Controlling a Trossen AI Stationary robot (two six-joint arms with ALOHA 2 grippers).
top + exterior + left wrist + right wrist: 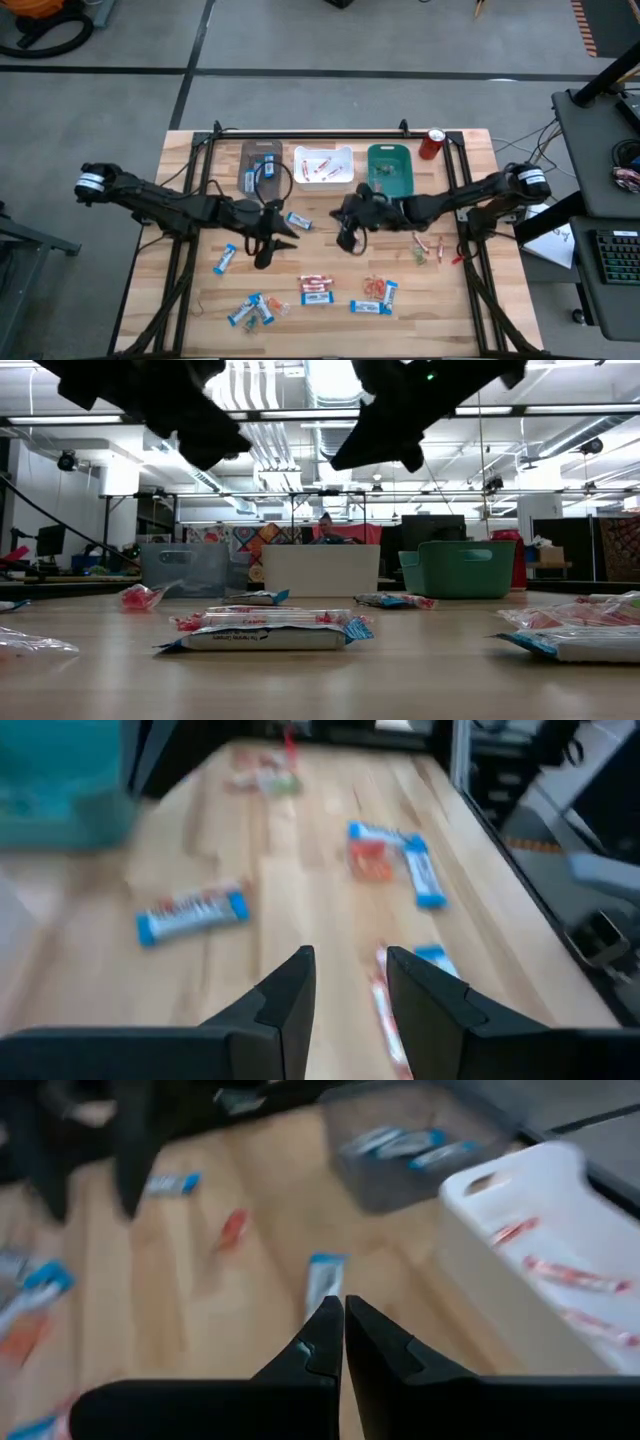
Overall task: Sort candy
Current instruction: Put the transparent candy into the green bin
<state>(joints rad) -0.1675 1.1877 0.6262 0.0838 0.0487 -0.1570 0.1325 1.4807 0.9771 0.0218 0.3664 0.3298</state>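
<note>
Candy lies scattered on the wooden table [200,180]: a blue-and-white bar [299,221] between my two grippers, another [225,259] at the left, red-and-white bars [316,283] and more blue ones [250,310] toward the near edge, and small pieces [425,248] at the right. My left gripper [350,955] hangs open above the table's middle, with nothing between its fingers; a red-and-white bar [385,1020] shows on the table below it. My right gripper [343,1302] is shut and hangs above the table near the white bin [540,1250], over a blue bar [325,1280].
Three bins stand in a row at the far edge: grey [262,168] holding blue bars, white [323,165] holding red-and-white bars, teal [390,168]. A red can [433,143] stands at the far right corner. Black frame rails run along the table's sides.
</note>
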